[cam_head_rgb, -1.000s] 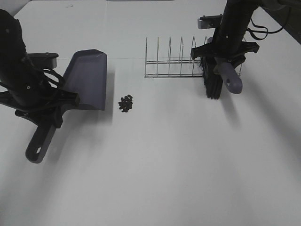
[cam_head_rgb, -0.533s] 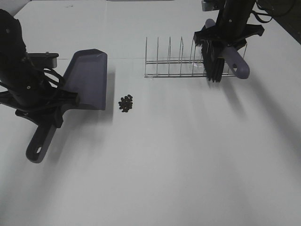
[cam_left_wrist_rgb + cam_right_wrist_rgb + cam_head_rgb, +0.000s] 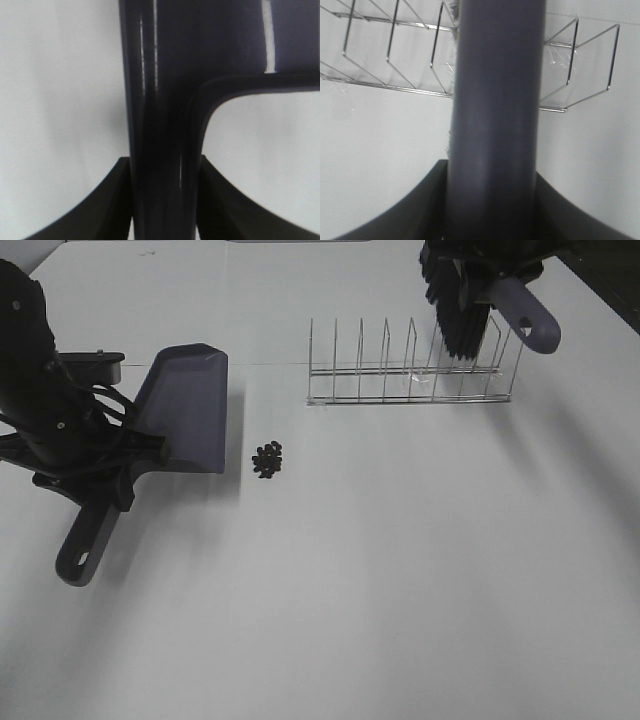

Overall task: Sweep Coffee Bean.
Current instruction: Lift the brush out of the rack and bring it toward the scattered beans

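A wire rack (image 3: 410,375) stands between the coffee bean pile (image 3: 268,459) and the right gripper (image 3: 492,210), clamped on the brush (image 3: 465,315) above it (well apart), while the left gripper (image 3: 164,205) pinches the dustpan (image 3: 185,410) lying just beside the pile.

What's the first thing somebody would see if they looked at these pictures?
Probably the big purple-grey dustpan on the left of the white table, its handle clamped in the left gripper. Next, the tiny dark pile of coffee beans just beside the dustpan's wide edge, not touching it. Then the brush, held up by the right gripper over the wire rack at the far right.
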Available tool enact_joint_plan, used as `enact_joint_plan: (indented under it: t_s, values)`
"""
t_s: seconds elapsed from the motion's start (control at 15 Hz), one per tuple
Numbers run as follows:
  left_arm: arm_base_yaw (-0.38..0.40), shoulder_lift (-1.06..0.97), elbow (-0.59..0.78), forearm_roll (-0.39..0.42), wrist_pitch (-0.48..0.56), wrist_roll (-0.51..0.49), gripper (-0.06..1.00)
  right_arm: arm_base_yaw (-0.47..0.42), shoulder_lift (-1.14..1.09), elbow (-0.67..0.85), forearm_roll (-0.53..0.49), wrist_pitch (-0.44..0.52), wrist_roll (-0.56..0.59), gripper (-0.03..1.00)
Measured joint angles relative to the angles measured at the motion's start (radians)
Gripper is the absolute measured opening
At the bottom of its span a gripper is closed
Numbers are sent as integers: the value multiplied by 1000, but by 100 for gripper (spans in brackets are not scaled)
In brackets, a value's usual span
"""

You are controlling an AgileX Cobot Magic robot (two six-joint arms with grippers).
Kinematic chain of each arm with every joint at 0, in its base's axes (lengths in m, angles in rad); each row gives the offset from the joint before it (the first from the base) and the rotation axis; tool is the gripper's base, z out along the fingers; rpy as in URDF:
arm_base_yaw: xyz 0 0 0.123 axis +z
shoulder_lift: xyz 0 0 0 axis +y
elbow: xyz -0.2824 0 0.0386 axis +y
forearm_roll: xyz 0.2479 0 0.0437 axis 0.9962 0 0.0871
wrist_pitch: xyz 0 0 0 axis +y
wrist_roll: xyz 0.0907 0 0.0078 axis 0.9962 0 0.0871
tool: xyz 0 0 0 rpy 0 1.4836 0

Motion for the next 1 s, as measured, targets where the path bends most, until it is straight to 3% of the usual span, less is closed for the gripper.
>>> enact_joint_plan:
  t_s: [0.4,0.53,0.73,1.0]
  values:
    - [0,0,0,0,20,-30,34,32,-309,374,79,-4,21,31]
    - [-7,-4,6,11,46,-52,34,77,-359,478,54,-2,42,31]
    - [-73,-5,82,89,46,-154,34,195,-385,628,-26,-1,92,31]
    - [-163,6,145,129,-22,-239,34,300,-338,680,-96,-2,165,31]
